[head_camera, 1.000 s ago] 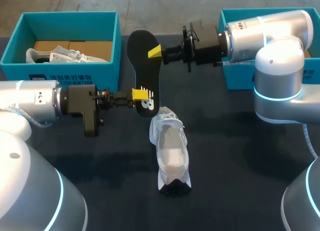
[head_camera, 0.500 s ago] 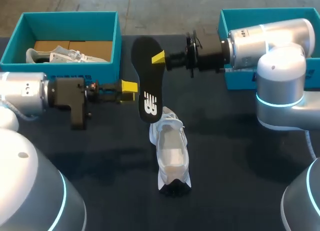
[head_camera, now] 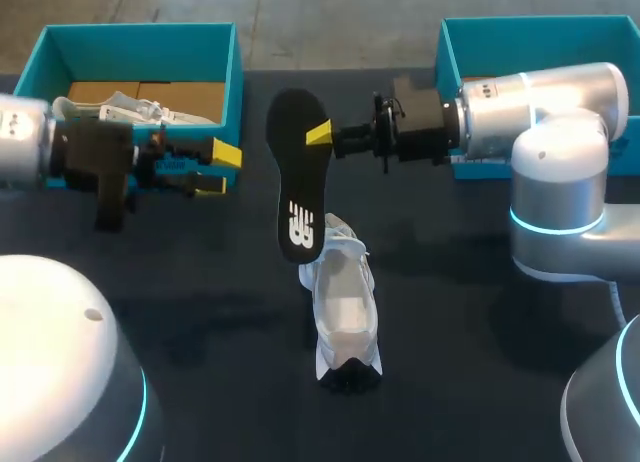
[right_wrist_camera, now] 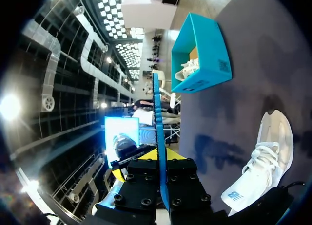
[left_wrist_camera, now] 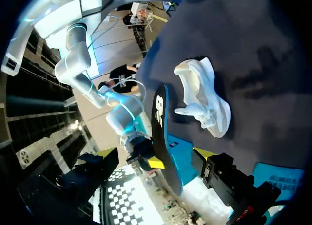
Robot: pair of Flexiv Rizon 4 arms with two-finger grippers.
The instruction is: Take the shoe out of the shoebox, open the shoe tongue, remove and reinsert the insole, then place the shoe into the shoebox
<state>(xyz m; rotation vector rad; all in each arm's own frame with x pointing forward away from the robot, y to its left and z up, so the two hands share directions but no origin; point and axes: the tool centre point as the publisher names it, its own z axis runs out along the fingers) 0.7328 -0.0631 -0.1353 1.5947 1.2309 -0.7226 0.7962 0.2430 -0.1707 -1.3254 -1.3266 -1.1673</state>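
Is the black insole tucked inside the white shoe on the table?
No, the insole hangs in the air outside the white shoe, clamped near its upper end by the right gripper.

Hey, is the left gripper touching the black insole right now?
Apart. In the head view, bare table shows between the open left gripper and the insole, which only the right gripper holds.

Dark bench [head_camera: 480, 362] carrying a white shoe [head_camera: 340, 307] at centre, with a teal left shoebox [head_camera: 140, 27] and a teal right shoebox [head_camera: 540, 24] behind.
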